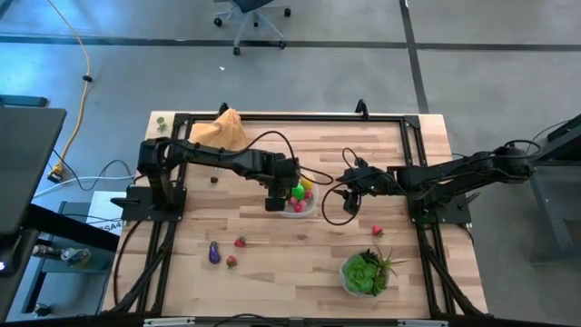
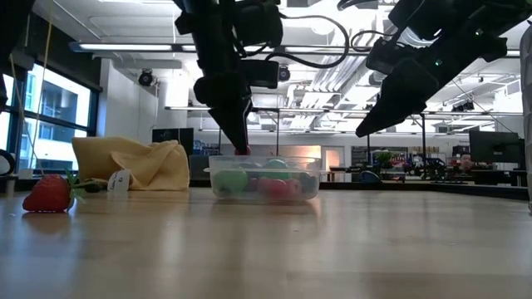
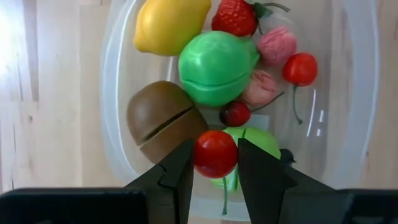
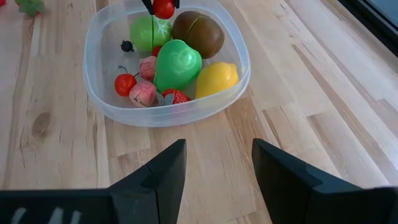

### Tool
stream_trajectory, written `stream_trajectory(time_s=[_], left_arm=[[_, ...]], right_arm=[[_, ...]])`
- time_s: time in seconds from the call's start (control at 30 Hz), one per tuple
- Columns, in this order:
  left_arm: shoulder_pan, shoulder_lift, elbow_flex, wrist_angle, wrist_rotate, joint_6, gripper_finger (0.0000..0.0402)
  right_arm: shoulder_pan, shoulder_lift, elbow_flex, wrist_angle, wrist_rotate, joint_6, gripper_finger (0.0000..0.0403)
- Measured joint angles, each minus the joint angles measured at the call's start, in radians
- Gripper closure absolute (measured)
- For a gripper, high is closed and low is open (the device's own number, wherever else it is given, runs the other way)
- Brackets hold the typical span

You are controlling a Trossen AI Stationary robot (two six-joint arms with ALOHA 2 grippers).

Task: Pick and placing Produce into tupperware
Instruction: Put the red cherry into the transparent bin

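Wood table [image 1: 272,263] holds your tub [image 4: 99,93] nearly full; left gripper [image 3: 214,171] pinches a red berry [image 3: 214,154] above it; right gripper [image 4: 214,165] waits spread; at least 5 pieces remain (judging overhead).

Light wood-plank table [image 1: 272,263], dark frame around its edges. Clear tupperware [image 1: 297,207] near centre, resting on it. Orange-tan cloth [image 1: 221,130] far left. Near left: purple eggplant [image 1: 214,253], two red strawberries [image 1: 241,242] [image 1: 231,262]. Right: another strawberry [image 1: 377,231]; leafy green plant [image 1: 367,272] near right.
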Motion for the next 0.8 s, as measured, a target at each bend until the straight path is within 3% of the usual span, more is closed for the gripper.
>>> stream_trajectory(time_s=[0.8], left_arm=[[-0.001,0.002,0.0,0.005,0.015,-0.037,0.0298]], right_arm=[[0.0,0.0,0.0,0.0,0.0,0.0,0.0227]])
